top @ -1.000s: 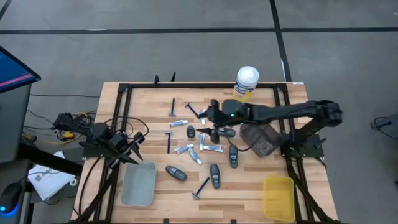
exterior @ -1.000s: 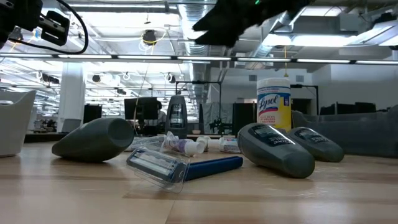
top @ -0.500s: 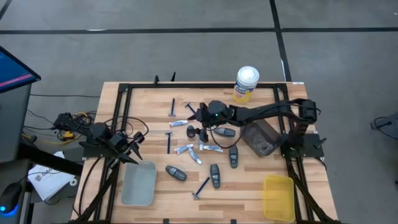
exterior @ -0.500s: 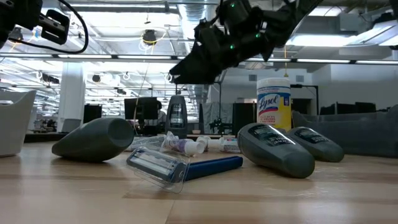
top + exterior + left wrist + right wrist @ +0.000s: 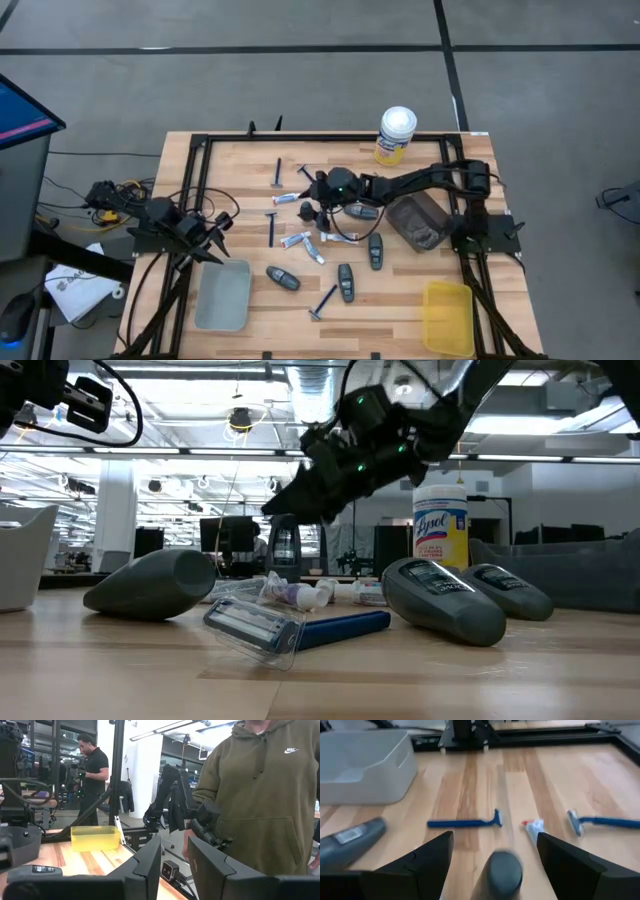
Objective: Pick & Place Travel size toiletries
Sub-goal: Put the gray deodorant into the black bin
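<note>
The travel size toiletries lie scattered mid-table: thin blue razors (image 5: 271, 228), small white tubes (image 5: 296, 239) and dark grey oval containers (image 5: 345, 281). My right gripper (image 5: 314, 203) hangs open and slanted down, a little above the table, over the far part of the cluster. In its wrist view (image 5: 495, 837) one dark oval container (image 5: 504, 868) stands upright on the wood below the gap between the fingers, untouched. Beyond it lie a blue razor (image 5: 465, 823) and a white tube (image 5: 535, 828). My left gripper (image 5: 215, 236) waits at the table's left edge, open on nothing (image 5: 174, 865).
A grey tray (image 5: 223, 295) sits near left, a yellow tray (image 5: 447, 317) near right and a dark tray (image 5: 418, 222) at the right. A tall yellow canister (image 5: 396, 133) stands at the far edge. A person in an olive hoodie (image 5: 260, 795) stands beyond the table.
My right gripper has come down and gone toward the table's left, staying over the far part of the toiletry cluster, tipping further downward. It has stayed open. Nothing on the table has moved.
</note>
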Action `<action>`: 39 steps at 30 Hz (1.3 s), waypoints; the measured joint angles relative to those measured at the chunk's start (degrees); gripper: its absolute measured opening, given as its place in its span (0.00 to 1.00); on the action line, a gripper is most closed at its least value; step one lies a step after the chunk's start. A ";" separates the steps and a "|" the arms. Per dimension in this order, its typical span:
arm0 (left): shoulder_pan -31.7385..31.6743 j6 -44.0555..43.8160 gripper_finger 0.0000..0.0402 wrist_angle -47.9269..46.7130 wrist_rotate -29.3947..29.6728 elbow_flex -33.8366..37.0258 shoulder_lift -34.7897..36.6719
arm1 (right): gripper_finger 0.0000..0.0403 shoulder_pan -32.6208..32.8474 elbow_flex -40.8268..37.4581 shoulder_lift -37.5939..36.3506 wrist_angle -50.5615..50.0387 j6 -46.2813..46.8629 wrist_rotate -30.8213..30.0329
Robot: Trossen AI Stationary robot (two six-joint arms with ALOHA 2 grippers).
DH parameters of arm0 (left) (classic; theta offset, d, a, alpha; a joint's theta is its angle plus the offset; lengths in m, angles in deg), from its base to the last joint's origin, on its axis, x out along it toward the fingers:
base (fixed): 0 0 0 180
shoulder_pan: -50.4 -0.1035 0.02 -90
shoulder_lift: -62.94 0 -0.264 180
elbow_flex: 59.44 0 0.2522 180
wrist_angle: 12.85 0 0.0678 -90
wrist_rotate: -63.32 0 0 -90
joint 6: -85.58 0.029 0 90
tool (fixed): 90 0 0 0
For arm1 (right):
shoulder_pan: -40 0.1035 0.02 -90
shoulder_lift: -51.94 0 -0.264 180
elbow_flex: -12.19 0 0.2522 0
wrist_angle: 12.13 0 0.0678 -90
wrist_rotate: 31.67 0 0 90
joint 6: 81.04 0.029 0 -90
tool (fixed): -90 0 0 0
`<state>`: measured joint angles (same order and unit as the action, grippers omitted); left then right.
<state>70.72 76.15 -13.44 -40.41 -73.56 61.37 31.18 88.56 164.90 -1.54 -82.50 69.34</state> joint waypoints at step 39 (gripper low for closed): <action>0.02 -0.22 0.23 1.64 -5.77 0.00 -6.05 | 0.27 -3.81 -0.25 -18.12 -18.70 5.11 -1.35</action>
<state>70.74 75.93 -11.80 -46.19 -73.56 55.32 27.36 88.31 146.78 -20.23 -77.38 67.98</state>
